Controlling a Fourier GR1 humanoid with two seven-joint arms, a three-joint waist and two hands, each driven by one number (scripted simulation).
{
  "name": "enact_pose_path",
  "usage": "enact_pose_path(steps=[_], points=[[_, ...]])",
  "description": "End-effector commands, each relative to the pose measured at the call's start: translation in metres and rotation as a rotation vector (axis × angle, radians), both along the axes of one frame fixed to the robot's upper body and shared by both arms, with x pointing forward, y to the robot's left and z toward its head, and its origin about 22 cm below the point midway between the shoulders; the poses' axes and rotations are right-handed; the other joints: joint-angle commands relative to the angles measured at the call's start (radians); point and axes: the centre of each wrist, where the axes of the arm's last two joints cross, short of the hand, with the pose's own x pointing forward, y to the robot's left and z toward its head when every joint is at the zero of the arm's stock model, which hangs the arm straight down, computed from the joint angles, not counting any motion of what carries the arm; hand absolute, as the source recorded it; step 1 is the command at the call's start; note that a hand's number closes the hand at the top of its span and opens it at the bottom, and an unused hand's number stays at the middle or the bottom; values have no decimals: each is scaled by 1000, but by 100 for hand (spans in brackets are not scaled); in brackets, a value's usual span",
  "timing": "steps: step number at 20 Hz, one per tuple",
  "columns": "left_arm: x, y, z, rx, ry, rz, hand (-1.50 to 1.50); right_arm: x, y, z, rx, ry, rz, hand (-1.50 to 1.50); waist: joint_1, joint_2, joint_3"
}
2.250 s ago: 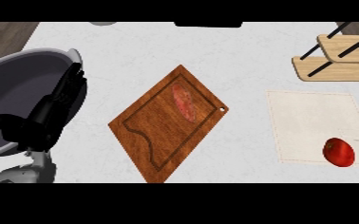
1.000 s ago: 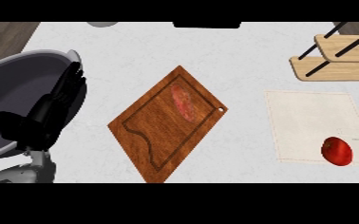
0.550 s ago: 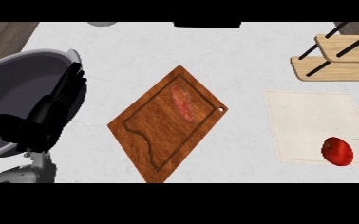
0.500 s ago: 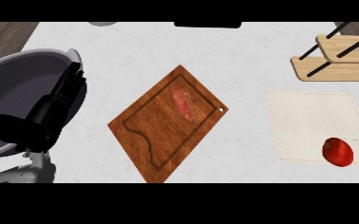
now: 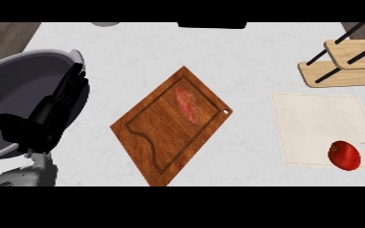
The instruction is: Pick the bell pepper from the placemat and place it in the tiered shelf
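Observation:
A red bell pepper (image 5: 344, 155) lies on the near right corner of a pale beige placemat (image 5: 314, 125) at the right side of the counter. The wooden tiered shelf (image 5: 336, 64) with black rods stands at the far right, behind the placemat. My left hand (image 5: 50, 113) shows at the left edge, black fingers straight and pointing away from me, over a grey round shape. It is far from the pepper and holds nothing. My right hand shows nowhere.
A brown wooden cutting board (image 5: 170, 124) lies diagonally in the middle with a strip of red meat (image 5: 188, 104) on it. A large grey round object (image 5: 25, 82) sits at the left edge. A dark object (image 5: 212, 25) lies at the counter's far edge.

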Motion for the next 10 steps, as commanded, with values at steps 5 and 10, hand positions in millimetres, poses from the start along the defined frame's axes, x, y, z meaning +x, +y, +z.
enact_pose_path(steps=[5,10], points=[[-5,0,-4,7,7,6,0,8,17,56,296,-289,53,-150,-9,-7,1],[-10,3,3,9,3,20,0,-25,-10,106,460,-424,15,-150,-19,-12,1]])
